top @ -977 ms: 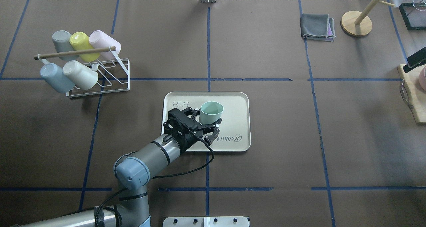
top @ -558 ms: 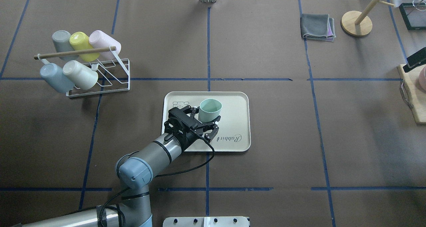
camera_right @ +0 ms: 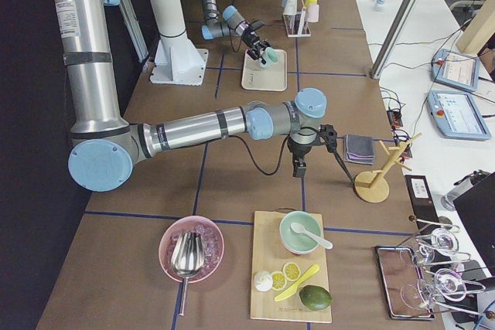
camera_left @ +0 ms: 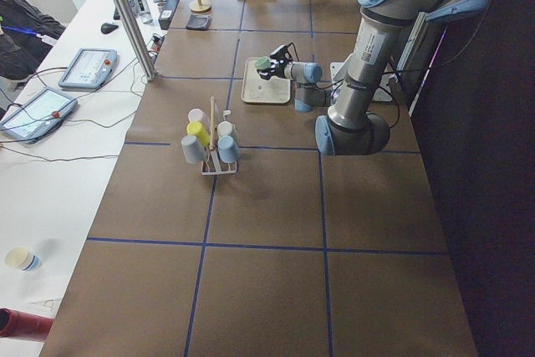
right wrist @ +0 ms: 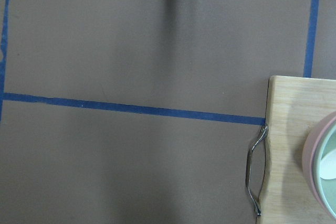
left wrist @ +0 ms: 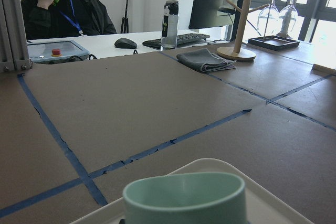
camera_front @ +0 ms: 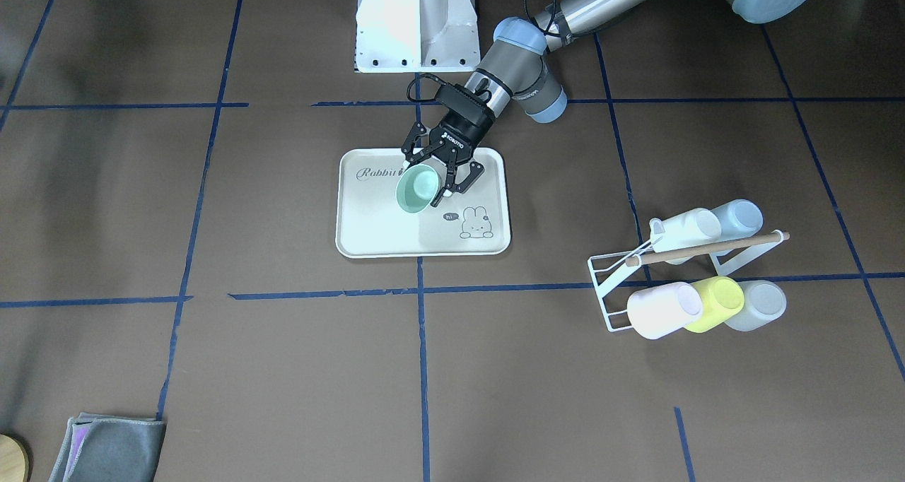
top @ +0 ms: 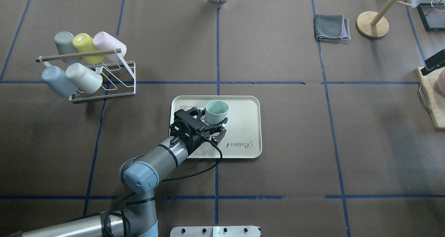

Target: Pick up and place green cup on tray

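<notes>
- Left wrist-mounted view: the green cup (left wrist: 184, 195) rim fills the bottom edge, right under the camera. The tray (left wrist: 262, 195) rim is just past it. No fingers in shot, so the grip can't be read here.
- Overhead exterior: the left gripper (top: 211, 120) has a finger on each side of the green cup and is clamped on it. The cup is over the tray, well inside the rim, beside the "Rabbit" script.
- No view shows whether the cup base touches the tray. Exterior front-facing makes the cup look a bit tilted.
- Risk: if the gripper lets go while the cup is tilted or off the surface, the cup likely tips and rolls, maybe over the low rim onto the table (top: 295, 132).
- Risk: pulling back before the fingers clear the cup wall could drag or knock over the light cup. Pushing down too far could slide the tray.
- Exterior front-facing shows both pale finger pads (camera_front: 440, 200) and the whole rabbit print. In overhead the gripper body covers part of that print.
- The cup rack (top: 90, 70) with the other cups is well apart, so no clash is likely.
- Exterior right: the right gripper (camera_right: 298, 161) hangs far off, near the wooden board (camera_right: 290, 276). It is open. Right wrist-mounted gives only part of the board with its handle, a bowl on it, and table.
- Left wrist-mounted, far background: a person (left wrist: 58, 3) at a desk beyond the table.
</notes>
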Robot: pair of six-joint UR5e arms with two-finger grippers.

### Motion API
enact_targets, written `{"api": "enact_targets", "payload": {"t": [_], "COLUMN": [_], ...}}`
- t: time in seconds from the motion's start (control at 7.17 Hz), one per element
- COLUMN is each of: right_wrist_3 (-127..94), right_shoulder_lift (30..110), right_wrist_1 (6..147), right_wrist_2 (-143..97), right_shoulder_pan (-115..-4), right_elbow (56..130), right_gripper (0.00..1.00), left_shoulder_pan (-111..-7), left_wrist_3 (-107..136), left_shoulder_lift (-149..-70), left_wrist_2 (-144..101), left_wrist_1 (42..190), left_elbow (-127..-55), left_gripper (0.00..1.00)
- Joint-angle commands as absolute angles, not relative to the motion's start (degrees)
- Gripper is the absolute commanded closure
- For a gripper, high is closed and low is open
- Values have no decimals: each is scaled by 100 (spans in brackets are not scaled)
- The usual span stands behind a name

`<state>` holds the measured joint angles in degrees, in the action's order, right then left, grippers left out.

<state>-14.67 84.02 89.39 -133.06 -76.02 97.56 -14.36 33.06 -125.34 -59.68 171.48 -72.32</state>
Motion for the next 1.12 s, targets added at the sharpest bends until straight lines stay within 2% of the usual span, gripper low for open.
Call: {"api": "enact_targets", "payload": {"t": [0.0, 0.42, 0.98], "right_wrist_3": [-1468, -1468, -1468], "right_shoulder_lift": [8402, 8402, 8402], "right_wrist_1": [8938, 8938, 8938], "right_wrist_2": [-13307, -13307, -13307], "right_shoulder_pan": [-7603, -7603, -7603], "right_elbow": [9756, 9747, 9747], "right_gripper": [0, 0, 0], "left_shoulder_pan": [-1459, -1485, -1494], "left_wrist_3": [3287, 3278, 3278], "left_shoulder_lift": [-12533, -12533, -12533], "left_wrist_2": [-5968, -5968, -5977], "left_wrist_1": [17139, 17139, 17139], "left_elbow": [-7216, -7216, -7216], "left_gripper": [27, 18, 18]}}
